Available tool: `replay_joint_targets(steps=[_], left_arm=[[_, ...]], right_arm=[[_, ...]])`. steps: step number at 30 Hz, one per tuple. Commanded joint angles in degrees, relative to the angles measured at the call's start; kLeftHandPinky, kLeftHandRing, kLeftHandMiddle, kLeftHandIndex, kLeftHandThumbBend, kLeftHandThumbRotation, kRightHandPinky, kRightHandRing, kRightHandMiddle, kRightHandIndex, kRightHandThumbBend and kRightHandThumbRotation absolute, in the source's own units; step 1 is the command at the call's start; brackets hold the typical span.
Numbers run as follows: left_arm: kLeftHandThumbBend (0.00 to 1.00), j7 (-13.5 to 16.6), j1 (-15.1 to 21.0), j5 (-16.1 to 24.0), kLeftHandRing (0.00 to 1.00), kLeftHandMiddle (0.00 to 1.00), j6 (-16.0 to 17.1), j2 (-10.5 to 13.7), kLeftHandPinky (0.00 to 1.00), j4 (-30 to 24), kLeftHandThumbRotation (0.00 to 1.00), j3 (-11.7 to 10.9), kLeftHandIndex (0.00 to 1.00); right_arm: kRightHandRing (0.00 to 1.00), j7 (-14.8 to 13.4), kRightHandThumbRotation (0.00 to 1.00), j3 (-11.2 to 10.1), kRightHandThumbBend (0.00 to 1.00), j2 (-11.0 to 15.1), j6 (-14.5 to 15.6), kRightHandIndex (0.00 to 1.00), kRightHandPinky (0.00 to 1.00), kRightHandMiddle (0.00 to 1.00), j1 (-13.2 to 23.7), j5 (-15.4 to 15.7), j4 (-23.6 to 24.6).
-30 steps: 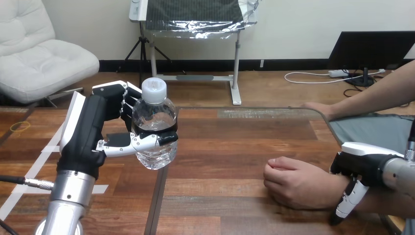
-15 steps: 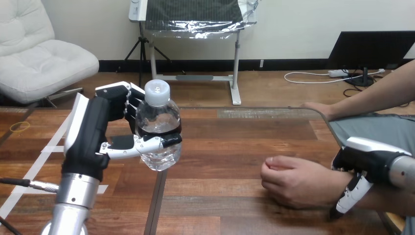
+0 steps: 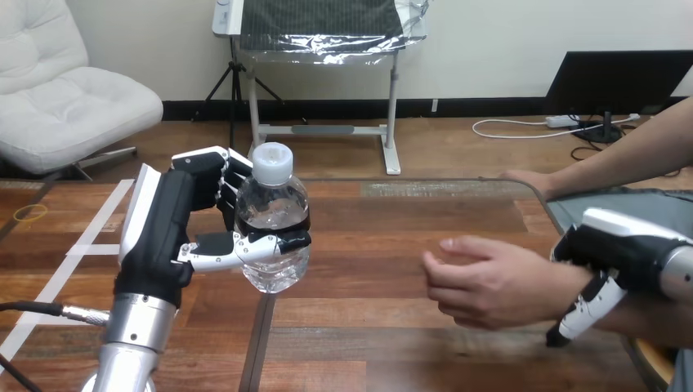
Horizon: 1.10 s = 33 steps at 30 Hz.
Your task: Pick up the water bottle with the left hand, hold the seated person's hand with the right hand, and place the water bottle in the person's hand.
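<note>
Water bottle [image 3: 272, 220]: clear, upright, white cap [image 3: 272, 160] on top, held above the left part of the wooden table [image 3: 392, 237]. The left hand [image 3: 176, 229] grasps it from the left side: the thumb crosses the front of the bottle at mid-height and the fingers curl round its far side. The silver left forearm rises from the bottom edge of the head view.

The person's hand [image 3: 482, 282] is over the right part of the table, fingers loosely curled and directed toward the bottle, well apart from it. The right hand [image 3: 613, 253] sits on top of the person's wrist [image 3: 572, 296] and clasps it, with the thumb reaching down across the near side of the wrist. The person's other hand [image 3: 527, 181] rests at the far right edge of the table.
</note>
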<state>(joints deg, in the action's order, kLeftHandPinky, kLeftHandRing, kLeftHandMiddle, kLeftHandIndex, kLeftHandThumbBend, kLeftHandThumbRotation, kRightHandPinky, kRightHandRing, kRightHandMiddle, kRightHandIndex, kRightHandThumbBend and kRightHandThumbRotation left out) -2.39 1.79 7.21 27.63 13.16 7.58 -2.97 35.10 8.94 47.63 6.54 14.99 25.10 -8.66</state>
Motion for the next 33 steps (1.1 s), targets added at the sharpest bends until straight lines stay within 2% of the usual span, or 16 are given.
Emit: replay_joint_targets(steps=[1,13,19,25,33], left_arm=[[0.73,0.8,5.3,-0.3,0.26,0.32,2.1,-0.3,0.20,0.1,0.00,-0.2,0.36],[0.72,0.2,7.1,-2.9,0.27,0.32,2.7,-1.9,0.21,3.0,0.00,-0.3,0.36],[0.71,-0.5,8.4,-4.1,0.27,0.32,4.4,-2.5,0.22,5.5,0.00,0.0,0.36],[0.70,-1.2,9.8,-4.7,0.28,0.33,5.5,-3.2,0.23,8.1,0.00,0.3,0.36],[0.69,-2.9,11.3,-6.7,0.28,0.33,5.0,-4.6,0.23,9.5,0.00,0.6,0.36]], right_arm=[[0.21,-0.7,0.00,-2.9,0.83,-0.5,0.5,0.34,0.15,0.30,1.1,-2.4,3.1],[0.21,0.6,0.00,-3.8,0.80,0.0,1.2,0.35,0.15,0.29,1.3,-3.2,5.3],[0.20,0.5,0.00,-4.2,0.81,0.0,1.6,0.35,0.14,0.29,1.3,-3.3,6.6],[0.22,0.2,0.00,-4.0,0.83,-0.1,1.9,0.34,0.16,0.32,1.6,-3.1,7.0],[0.23,0.7,0.00,-3.3,0.84,-0.6,2.6,0.34,0.16,0.33,2.6,-3.2,6.6]])
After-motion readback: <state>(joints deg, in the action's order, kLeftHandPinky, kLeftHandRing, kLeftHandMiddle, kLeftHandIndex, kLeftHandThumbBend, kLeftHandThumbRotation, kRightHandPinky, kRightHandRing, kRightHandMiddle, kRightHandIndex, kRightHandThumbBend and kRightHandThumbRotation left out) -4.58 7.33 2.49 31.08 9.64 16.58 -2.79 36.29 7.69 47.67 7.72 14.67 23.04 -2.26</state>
